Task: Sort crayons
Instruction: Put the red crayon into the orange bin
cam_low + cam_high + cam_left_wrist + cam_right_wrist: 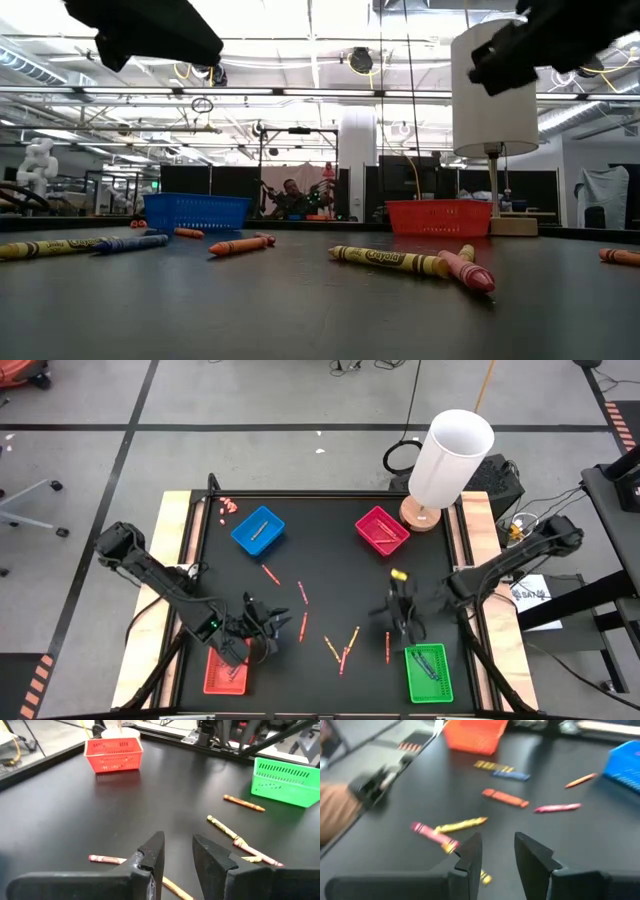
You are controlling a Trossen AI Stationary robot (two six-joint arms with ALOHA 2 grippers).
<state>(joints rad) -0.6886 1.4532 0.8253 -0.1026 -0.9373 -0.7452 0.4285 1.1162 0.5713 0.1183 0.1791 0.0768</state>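
Observation:
Several crayons lie flat and scattered on the black table: pink ones (pixel 301 592), yellow ones (pixel 350 643), an orange one (pixel 387 647). The low view shows a yellow crayon (pixel 388 260) crossed by a pink one (pixel 468 270). My left gripper (pixel 280 623) hovers open beside the red tray (pixel 225 672); in its wrist view the gripper (pixel 176 855) has nothing between its fingers, with a pink crayon (pixel 104 859) lying beyond them. My right gripper (pixel 392 612) hovers open above the table just beyond the green tray (pixel 428 672); its fingers (pixel 496 852) are empty, over a yellow crayon (pixel 461 825).
A blue tray (pixel 258 530) and a magenta tray (pixel 382 530) stand at the far side, each with crayons inside. A white lamp (pixel 450 460) on a wooden base stands at the far right corner. Tiny pink bits (pixel 228 507) lie at the far left corner.

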